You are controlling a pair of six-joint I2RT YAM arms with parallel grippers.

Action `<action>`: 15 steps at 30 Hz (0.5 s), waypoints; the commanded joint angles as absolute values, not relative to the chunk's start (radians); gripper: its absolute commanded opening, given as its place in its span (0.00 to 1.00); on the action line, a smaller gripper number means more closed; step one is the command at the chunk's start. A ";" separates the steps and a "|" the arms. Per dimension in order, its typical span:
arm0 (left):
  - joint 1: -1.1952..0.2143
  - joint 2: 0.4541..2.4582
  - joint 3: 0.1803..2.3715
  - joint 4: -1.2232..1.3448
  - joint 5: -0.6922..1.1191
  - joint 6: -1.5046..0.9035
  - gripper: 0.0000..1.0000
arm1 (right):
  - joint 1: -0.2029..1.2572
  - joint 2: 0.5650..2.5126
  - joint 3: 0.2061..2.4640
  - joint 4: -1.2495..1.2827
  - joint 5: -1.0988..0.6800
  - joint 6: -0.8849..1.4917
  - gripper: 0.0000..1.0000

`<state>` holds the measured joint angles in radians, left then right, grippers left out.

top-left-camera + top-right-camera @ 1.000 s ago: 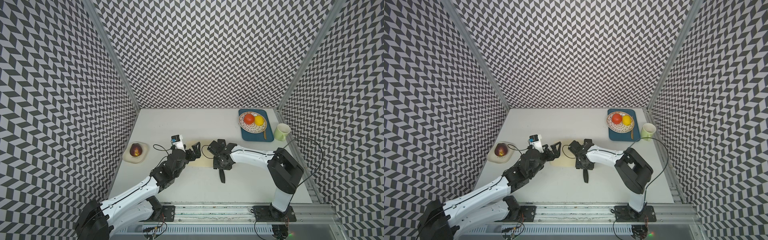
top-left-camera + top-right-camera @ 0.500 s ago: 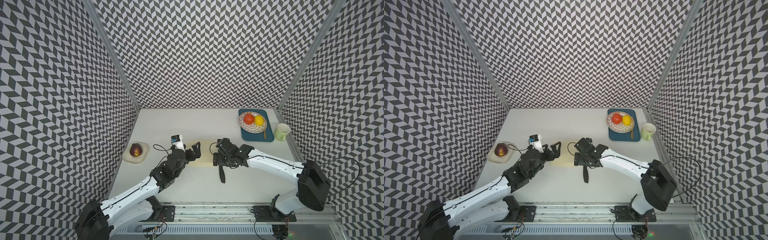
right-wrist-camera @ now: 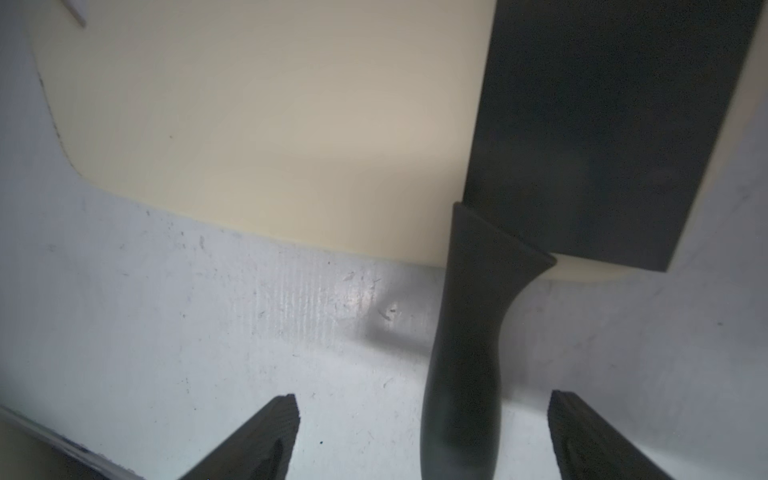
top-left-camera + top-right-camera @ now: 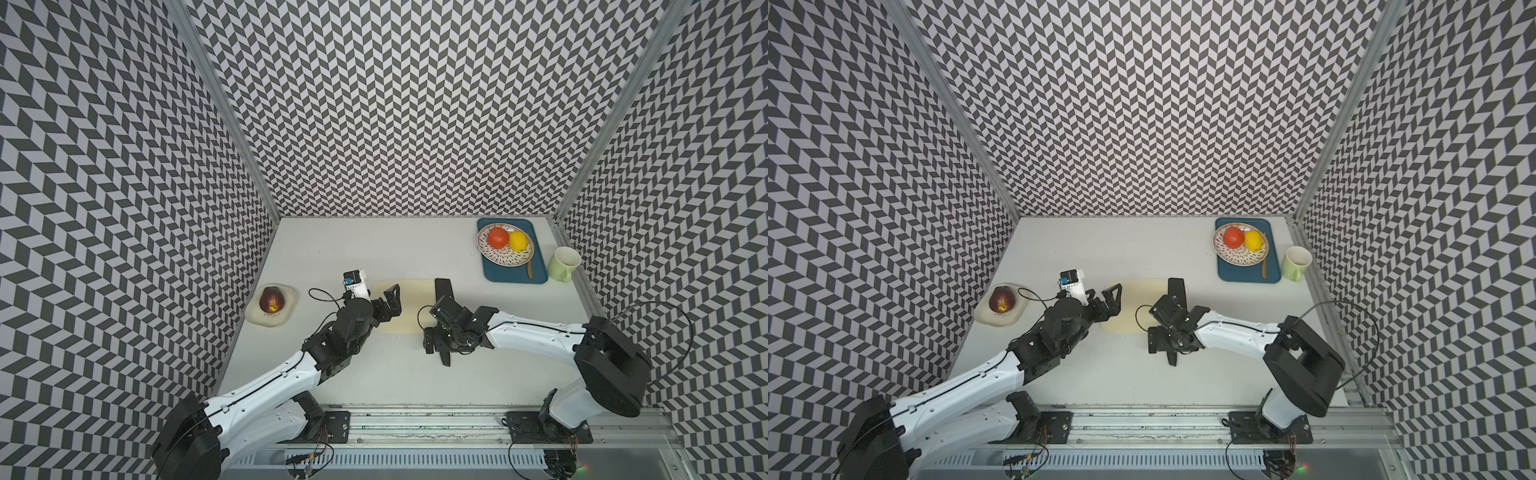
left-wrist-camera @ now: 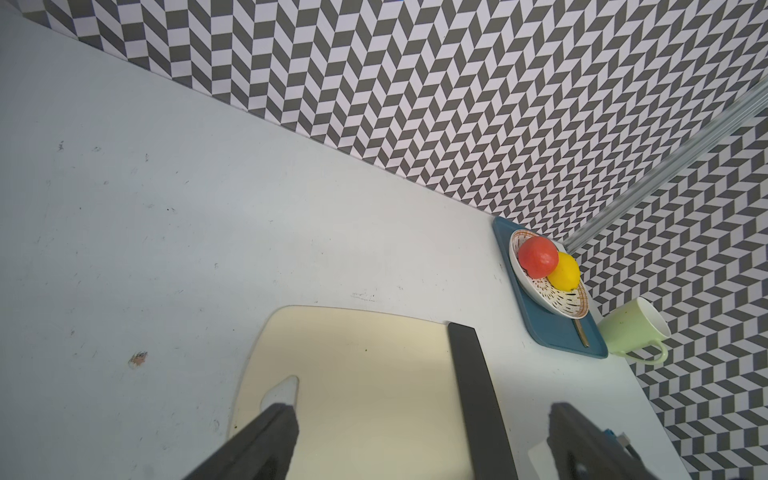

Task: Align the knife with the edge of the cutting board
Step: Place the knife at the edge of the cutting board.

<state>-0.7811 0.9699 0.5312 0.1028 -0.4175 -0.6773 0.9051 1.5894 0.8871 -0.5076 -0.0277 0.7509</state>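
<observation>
Dark-red fruit sits in a pale dish at the far left of the white table. Next comes the left gripper, jaws spread wide and poised over the left end of the cutting board, held high and well clear of the board. The cream board lies flat near the table's middle. The knife rests with its broad black blade flat on the board's right end, running close along the right short edge at a slight slant, a thin cream strip showing beside it in the right wrist view. Its handle sticks out past the board's near edge onto the table. The right gripper hangs over that handle, jaws wide apart, the handle between the fingers but clear of both. Farther right and back, a dark blue tray carries a patterned plate with a tomato and a lemon, plus a thin brown utensil. A pale green mug stands just beside the tray.
</observation>
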 commanded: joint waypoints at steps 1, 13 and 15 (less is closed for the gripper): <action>-0.784 0.980 0.528 0.109 -0.430 -0.664 1.00 | 0.924 1.612 0.896 -0.462 -0.043 0.755 0.97; -0.784 0.988 0.529 0.111 -0.429 -0.664 1.00 | 0.951 1.632 0.902 -0.450 -0.064 0.765 0.96; -0.782 0.987 0.529 0.111 -0.429 -0.665 1.00 | 0.954 1.637 0.907 -0.452 -0.062 0.766 0.96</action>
<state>-0.7811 0.9829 0.5312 0.1032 -0.4183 -0.6743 0.9424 1.6119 0.8913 -0.4820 -0.0502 0.7528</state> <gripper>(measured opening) 0.992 0.964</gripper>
